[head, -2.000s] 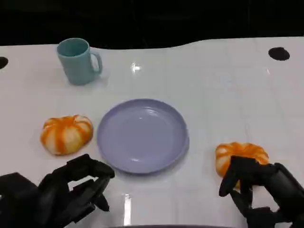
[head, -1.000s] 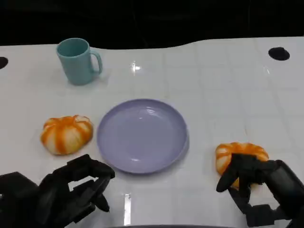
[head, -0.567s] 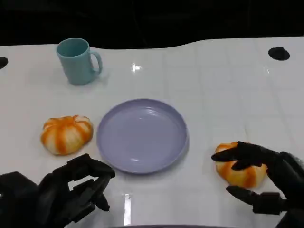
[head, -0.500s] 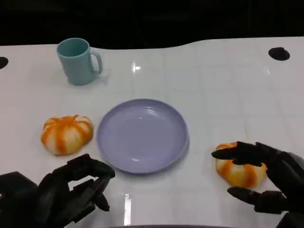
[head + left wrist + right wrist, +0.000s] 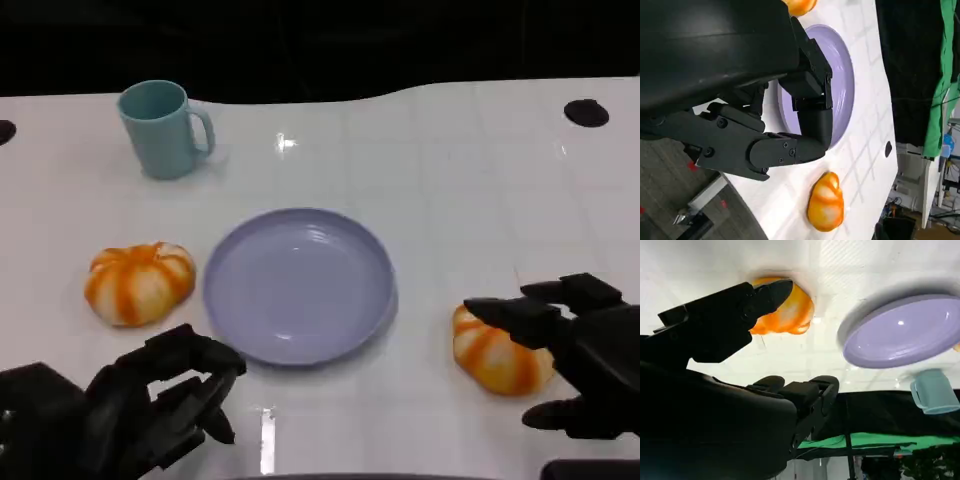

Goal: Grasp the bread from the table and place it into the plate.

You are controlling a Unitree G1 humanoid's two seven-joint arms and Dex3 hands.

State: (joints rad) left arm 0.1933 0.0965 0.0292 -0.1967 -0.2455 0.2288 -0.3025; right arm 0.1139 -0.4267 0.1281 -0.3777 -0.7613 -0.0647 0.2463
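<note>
I see my right hand (image 5: 575, 360) open with fingers spread just right of the near bread (image 5: 500, 352), the plate (image 5: 300, 285) lying beyond to its left.

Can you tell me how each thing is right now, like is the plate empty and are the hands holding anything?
Plate: flat on the table, nothing in it.
Right bread: on the table, beside the plate, not lifted.
Left bread: on the table, untouched.
Mug: upright, handle toward the robot's right.
Right hand: fingers spread around the right bread, not holding it yet.
Left hand: fingers curled, holding nothing.
</note>
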